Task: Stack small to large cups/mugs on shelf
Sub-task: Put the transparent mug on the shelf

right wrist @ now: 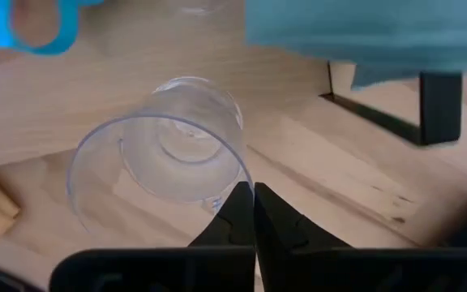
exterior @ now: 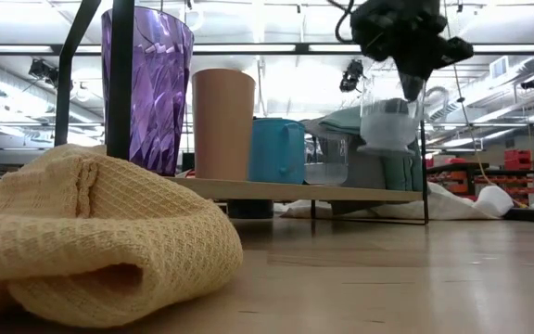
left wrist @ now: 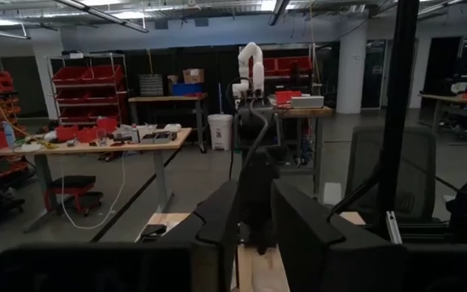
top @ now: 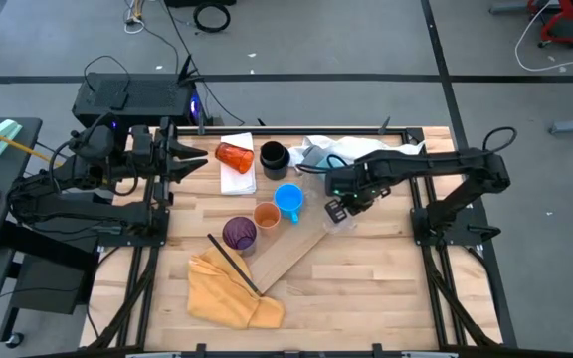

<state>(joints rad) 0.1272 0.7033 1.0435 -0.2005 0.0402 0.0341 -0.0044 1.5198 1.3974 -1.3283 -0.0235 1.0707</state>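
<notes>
The pale wood shelf [top: 301, 249] lies slantwise on the table. On it stand a purple cup [top: 239, 234], an orange cup [top: 267, 215] and a blue mug [top: 288, 199]. The low view also shows a small clear cup [exterior: 325, 160] on it. My right gripper [top: 338, 209] is shut on a clear cup [exterior: 385, 116] above the shelf's far right end. A red-orange tumbler [top: 234, 156] lies on its side on a white pad. A black mug [top: 274, 156] stands beside it. My left gripper [top: 197, 157] waits open at the far left. My right gripper pinches the clear cup's rim [right wrist: 232, 180] between its two fingers, which come from above and point down. The cup hangs below the fingers, mouth up, lifted clear of the shelf [exterior: 378, 193].
A yellow cloth [top: 229, 290] lies bunched at the shelf's near left end, with a black stick [top: 233, 265] across it. A teal and white cloth [top: 328, 151] lies at the far side behind the right arm. The white pad [top: 238, 177] sits at the far left.
</notes>
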